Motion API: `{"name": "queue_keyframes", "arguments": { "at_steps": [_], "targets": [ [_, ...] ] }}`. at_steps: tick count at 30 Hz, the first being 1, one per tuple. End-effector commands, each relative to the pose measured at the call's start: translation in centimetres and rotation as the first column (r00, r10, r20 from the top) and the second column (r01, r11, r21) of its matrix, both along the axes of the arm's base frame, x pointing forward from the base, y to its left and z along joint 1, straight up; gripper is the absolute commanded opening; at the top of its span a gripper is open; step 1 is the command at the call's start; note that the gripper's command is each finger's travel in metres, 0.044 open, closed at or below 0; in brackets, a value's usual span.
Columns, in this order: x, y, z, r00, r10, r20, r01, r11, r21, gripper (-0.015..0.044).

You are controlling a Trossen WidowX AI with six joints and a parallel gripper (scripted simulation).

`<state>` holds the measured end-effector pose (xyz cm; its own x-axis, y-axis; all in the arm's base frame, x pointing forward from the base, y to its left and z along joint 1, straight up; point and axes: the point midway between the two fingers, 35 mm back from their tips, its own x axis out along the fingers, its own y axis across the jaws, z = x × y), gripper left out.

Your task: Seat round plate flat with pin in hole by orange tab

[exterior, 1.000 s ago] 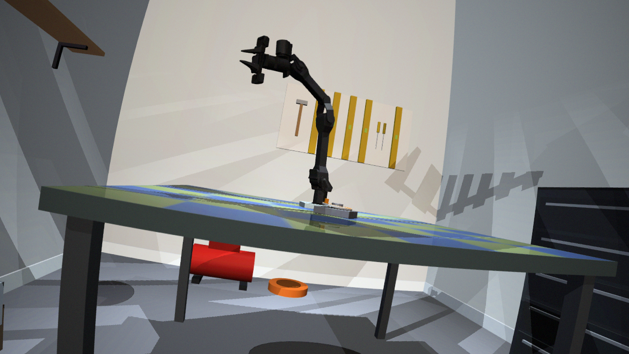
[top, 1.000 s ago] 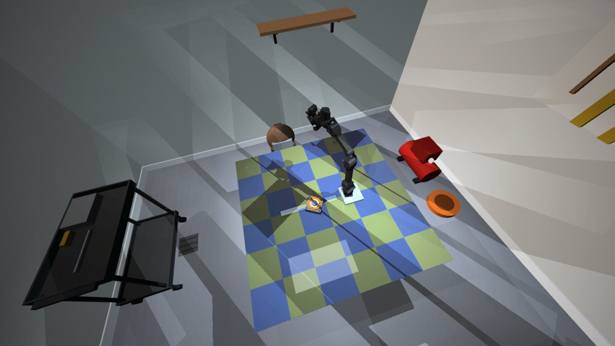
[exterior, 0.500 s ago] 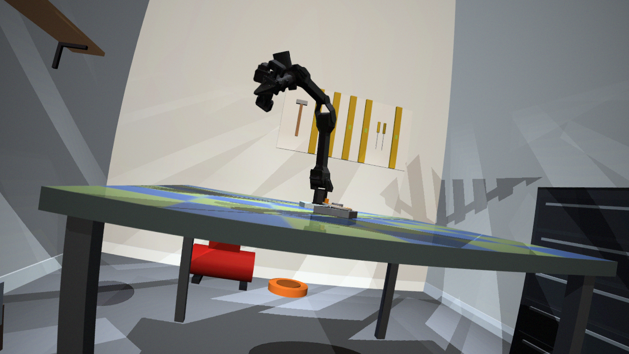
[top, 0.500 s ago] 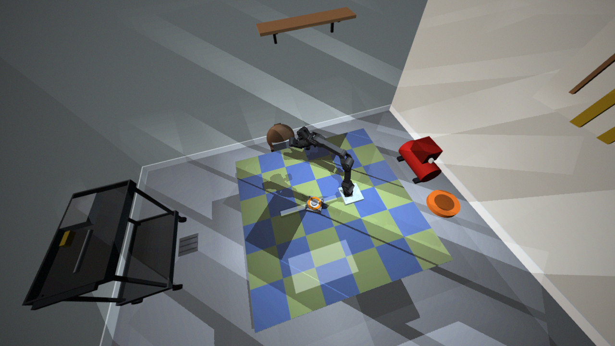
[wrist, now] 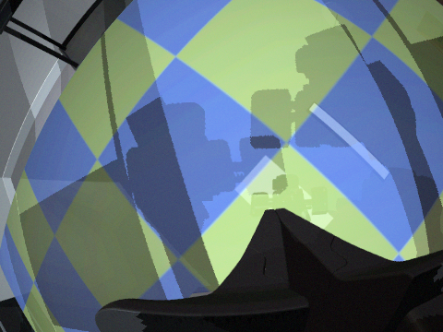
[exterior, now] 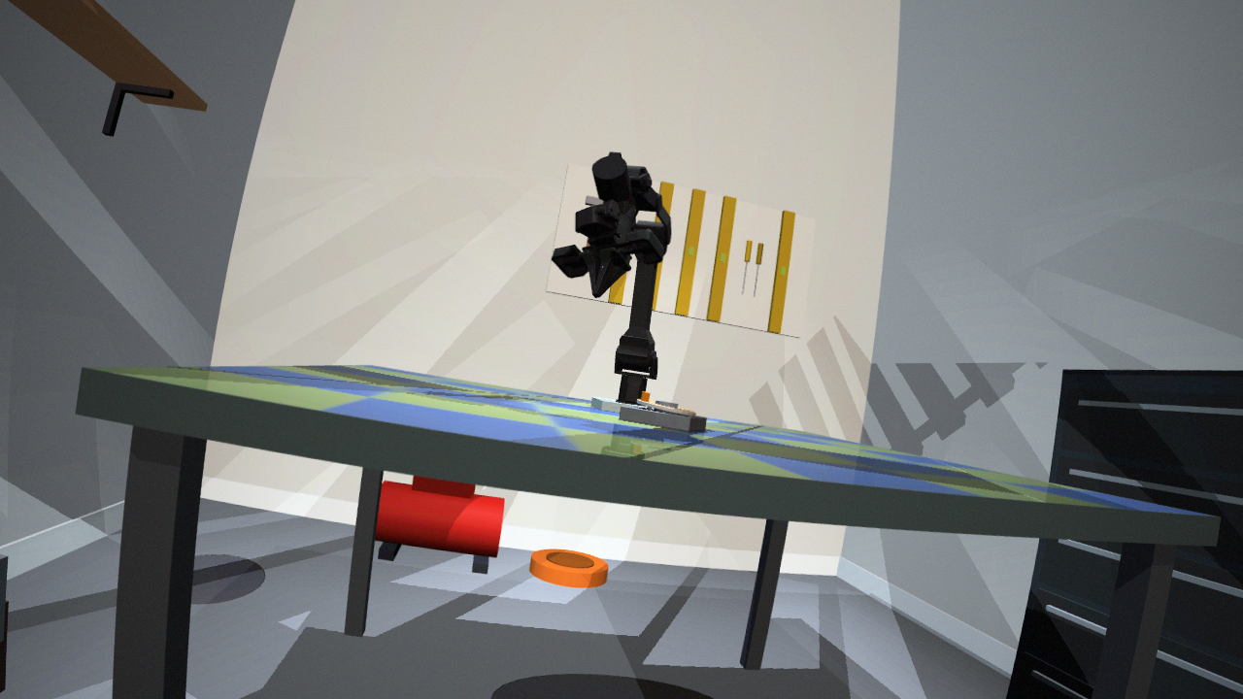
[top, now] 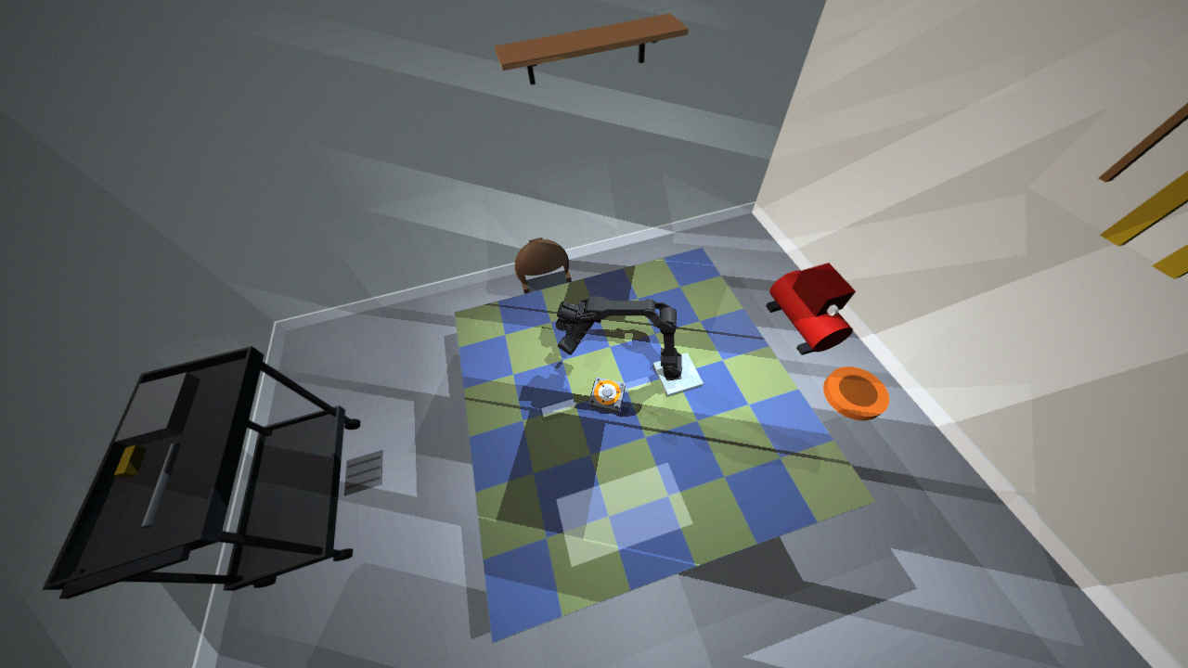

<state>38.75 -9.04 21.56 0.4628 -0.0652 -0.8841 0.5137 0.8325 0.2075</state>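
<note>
The tool [exterior: 599, 282] hangs high over the checkered desk [exterior: 348, 408], its fingers pressed together on nothing, tips pointing down; below it and off to one side, well apart, the round plate [top: 607, 390] with its orange rim sits on the grey base [exterior: 662, 418]; just beyond that stands the arm's foot [top: 679, 378].

No readable text, label, brand or number is seen in any view; the green marks on the wall panel's [exterior: 695, 251] yellow strips are too small to be read.
</note>
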Motion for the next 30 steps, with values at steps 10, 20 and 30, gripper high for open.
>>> {"name": "queue_keyframes", "arguments": {
  "at_steps": [10,20,30],
  "targets": [
    [-6.9,11.0,-9.9,0.635,0.635,-0.44,-0.692,0.721,0.041,0.0],
    [-6.8,11.0,-9.9,0.635,0.635,-0.44,-0.692,0.721,0.041,0.0],
    [-6.7,11.0,-14.3,0.635,0.635,-0.44,-0.692,0.721,0.041,0.0]
  ]
}}
